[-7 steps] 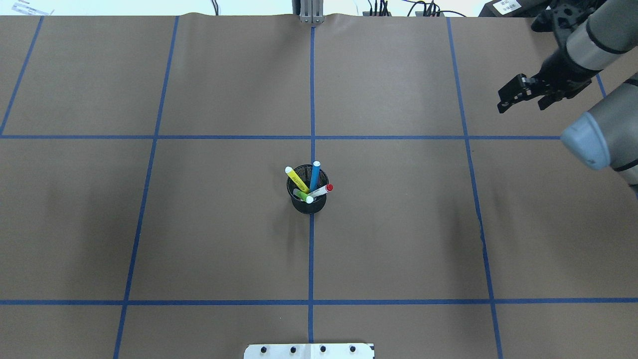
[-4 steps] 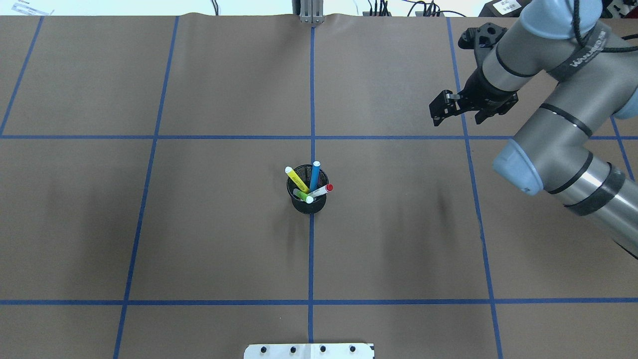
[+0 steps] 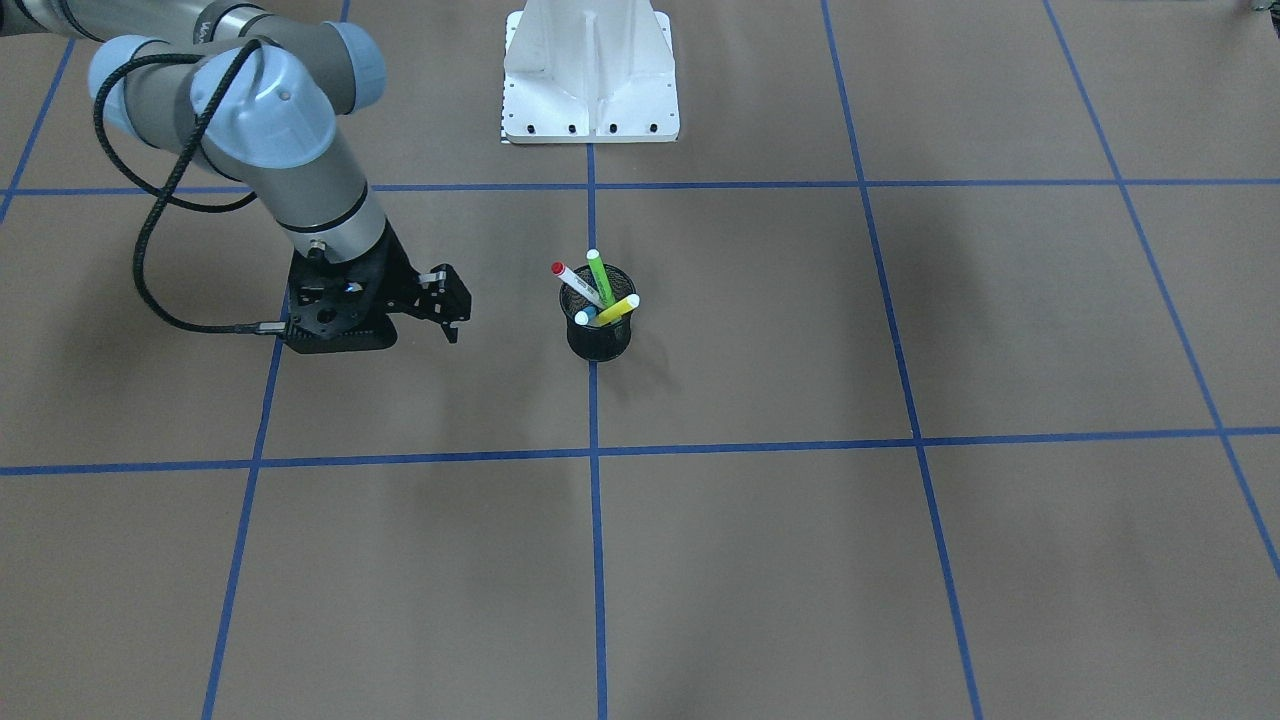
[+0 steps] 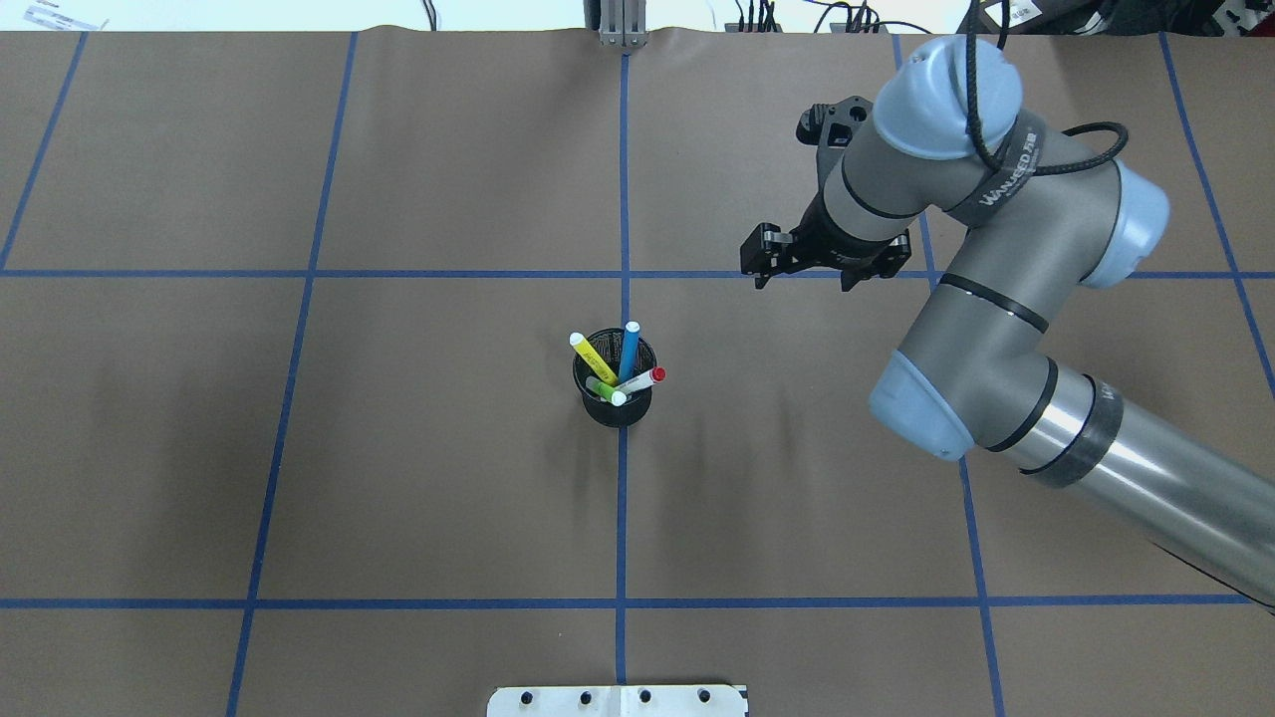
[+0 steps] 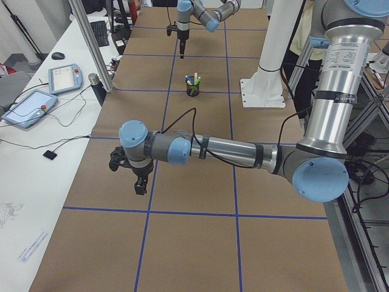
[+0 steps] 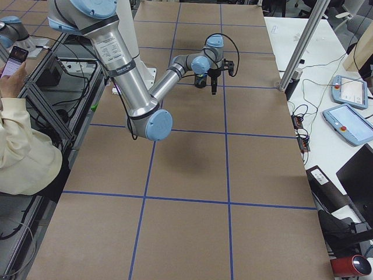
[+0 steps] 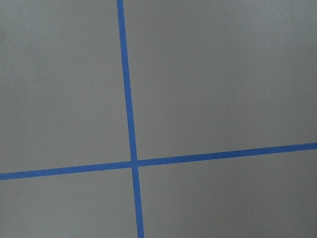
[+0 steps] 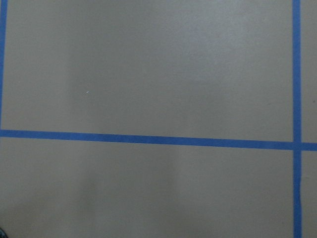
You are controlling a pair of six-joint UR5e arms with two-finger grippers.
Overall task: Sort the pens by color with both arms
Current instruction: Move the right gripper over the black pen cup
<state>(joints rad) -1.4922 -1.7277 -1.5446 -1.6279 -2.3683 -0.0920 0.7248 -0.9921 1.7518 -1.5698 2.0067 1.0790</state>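
Observation:
Several pens stand in a black mesh cup [image 4: 618,410] [image 3: 598,343] at the table's centre: a yellow pen [image 4: 594,358], a blue pen [image 4: 630,349], a green pen [image 4: 604,390] and a white pen with a red cap [image 4: 645,378]. My right gripper [image 4: 805,279] [image 3: 420,325] hangs open and empty above the table, to the right of and beyond the cup in the overhead view, apart from it. My left gripper [image 5: 140,182] shows only in the exterior left view, far from the cup over bare paper; it is empty, but I cannot tell whether it is open or closed.
Brown paper with a blue tape grid [image 4: 624,274] covers the table. The white pedestal base [image 3: 590,70] stands at the robot's edge. A side bench with tablets [image 5: 30,106] and a metal post [image 5: 91,42] lines the far edge. A seated person [image 6: 23,151] is beside the robot.
My right arm has swung in from the table's far right corner toward the centre, carrying its open gripper left toward the cup. The pens and cup have not moved.

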